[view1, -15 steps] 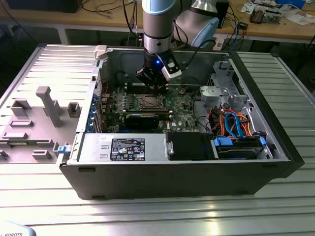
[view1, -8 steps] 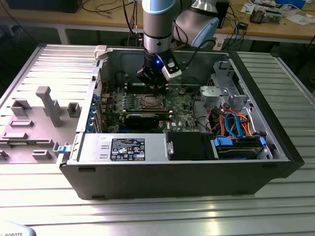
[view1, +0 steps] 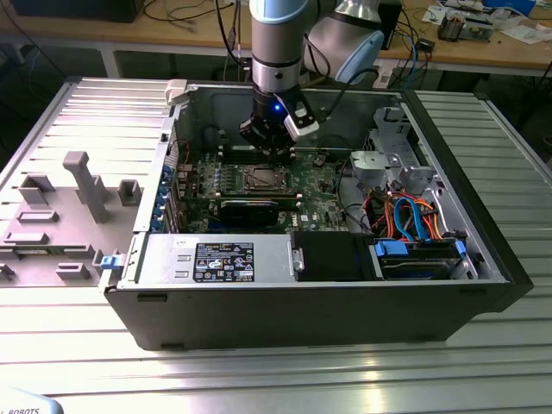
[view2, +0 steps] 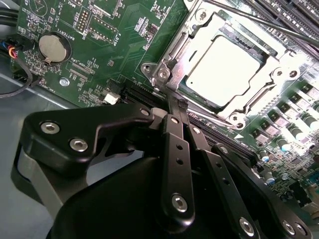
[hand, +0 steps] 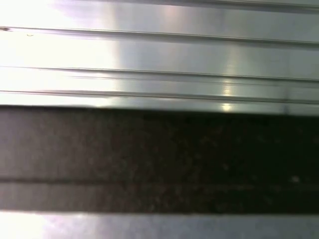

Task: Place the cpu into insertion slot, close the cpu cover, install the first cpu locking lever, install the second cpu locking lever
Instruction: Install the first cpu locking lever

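Second wrist view: the chip [view2: 224,69] sits flat in its socket [view2: 172,59], the metal cover frame [view2: 199,37] lying closed over its edges. The claw [view2: 177,107] is pinched together, holding nothing, tips at the socket's corner. Judged light, stiff, fragile; handle by edges. Exterior view: the open computer case [view1: 483,250] contains the green board [view1: 319,203] and drives.

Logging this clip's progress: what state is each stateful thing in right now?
Silvery square cpu: seated in the insertion slot.
Thin silvery metal cpu cover: closed down over the chip's edges.
Black gripper: fingers together, tips at the socket's corner.
Black computer case: side open, lying flat on the ribbed metal table.
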